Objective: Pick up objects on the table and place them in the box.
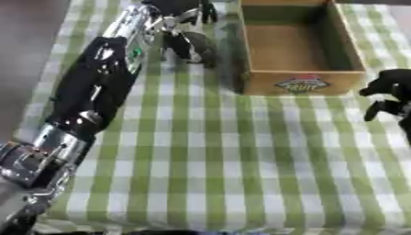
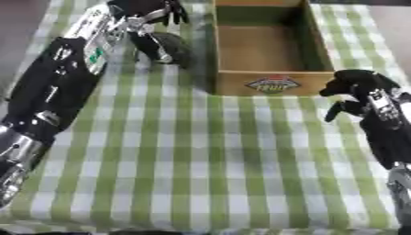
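Note:
The open cardboard box [image 1: 301,82] stands at the back of the green checked table, and I see nothing inside it. My left arm reaches up the left side to my left hand [image 1: 178,8] at the top edge, just left of the box. Below that hand a dark rounded shape [image 1: 191,47] hangs beside the box's left wall; I cannot tell whether it is part of the hand or a thing in it. My right hand [image 2: 359,83] hovers at the right, near the box's front right corner, relaxed and holding nothing.
The green and white checked cloth [image 1: 241,160] covers the table from the box to the front edge. The table's left edge [image 1: 36,92] runs close along my left arm. The box front carries a red and dark label [image 2: 273,84].

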Controlling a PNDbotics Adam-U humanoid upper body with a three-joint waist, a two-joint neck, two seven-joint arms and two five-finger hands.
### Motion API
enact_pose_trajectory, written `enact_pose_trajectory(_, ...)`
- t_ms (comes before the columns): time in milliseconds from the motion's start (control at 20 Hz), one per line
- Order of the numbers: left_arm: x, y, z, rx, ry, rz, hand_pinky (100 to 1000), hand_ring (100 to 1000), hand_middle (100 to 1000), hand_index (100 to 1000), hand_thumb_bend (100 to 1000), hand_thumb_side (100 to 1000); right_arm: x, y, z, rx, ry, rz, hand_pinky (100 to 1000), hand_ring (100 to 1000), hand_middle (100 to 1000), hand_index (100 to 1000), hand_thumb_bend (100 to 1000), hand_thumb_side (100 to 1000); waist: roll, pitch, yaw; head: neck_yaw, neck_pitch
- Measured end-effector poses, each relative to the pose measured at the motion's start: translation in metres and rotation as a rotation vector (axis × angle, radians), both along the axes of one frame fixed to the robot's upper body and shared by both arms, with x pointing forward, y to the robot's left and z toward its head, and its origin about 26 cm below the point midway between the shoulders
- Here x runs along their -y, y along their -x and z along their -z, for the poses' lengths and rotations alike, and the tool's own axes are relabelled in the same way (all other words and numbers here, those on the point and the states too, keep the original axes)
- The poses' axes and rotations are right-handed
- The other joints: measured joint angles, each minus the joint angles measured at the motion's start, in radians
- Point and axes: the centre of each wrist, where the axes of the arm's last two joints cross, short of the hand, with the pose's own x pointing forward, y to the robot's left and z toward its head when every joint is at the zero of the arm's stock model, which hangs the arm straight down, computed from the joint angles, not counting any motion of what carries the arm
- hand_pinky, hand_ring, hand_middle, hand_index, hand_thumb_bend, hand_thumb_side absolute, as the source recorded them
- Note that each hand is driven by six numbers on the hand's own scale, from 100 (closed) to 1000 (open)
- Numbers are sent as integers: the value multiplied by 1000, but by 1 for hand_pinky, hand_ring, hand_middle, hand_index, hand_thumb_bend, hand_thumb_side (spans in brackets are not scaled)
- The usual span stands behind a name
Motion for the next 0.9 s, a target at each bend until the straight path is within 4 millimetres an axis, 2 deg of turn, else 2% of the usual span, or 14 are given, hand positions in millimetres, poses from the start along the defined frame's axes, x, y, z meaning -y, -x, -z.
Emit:
enact_pose_trajectory(300,1,-1,5,-14,-15,-17,612,581,610,786,624,187,0,0,0,0,0,-1,397,672,609,736,100,727,2,0,-5,4,0)
enact_pose_trajectory(600,-3,-3,8,-21,-26,-54,618,594,625,794,619,100,0,0,0,-1,0,-1,398,672,609,736,100,728,5,-1,-6,8,0)
enact_pose_trajectory(900,-7,-5,13,-33,-56,-89,615,592,621,791,587,100,0,0,1,-4,1,0,398,672,609,736,100,730,10,-3,-6,9,0)
